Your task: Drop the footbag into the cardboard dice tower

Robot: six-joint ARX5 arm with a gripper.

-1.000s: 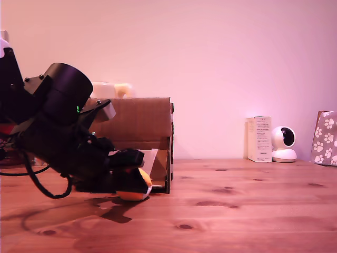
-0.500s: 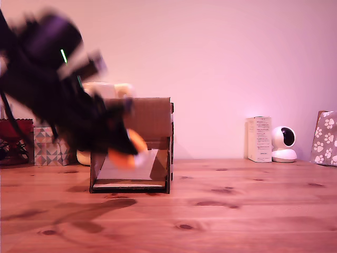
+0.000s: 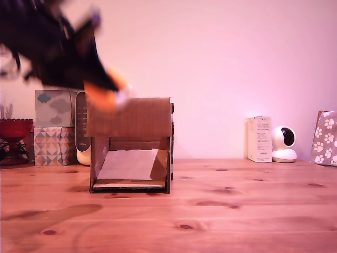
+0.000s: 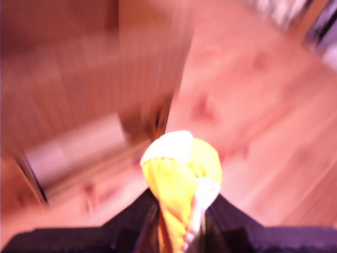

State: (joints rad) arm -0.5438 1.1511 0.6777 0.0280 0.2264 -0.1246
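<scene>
My gripper is shut on the footbag, an orange, yellow and white ball blurred by motion. It hangs high at the exterior view's left, just above the top left corner of the cardboard dice tower. The wrist view shows the footbag squeezed between my dark fingers, with the blurred cardboard dice tower below and behind it. The tower is a brown box with a plain upper panel and a lower front opening showing a sloped ramp.
Patterned tissue boxes and a white device stand behind the tower at the exterior view's left, beside a red bowl. A white box, a small camera and a paw-print bag line the back right. Wooden table.
The arm has swung up from the table in front of the tower's opening to above its top left corner, carrying the footbag with it. The tissue boxes behind are now uncovered.
</scene>
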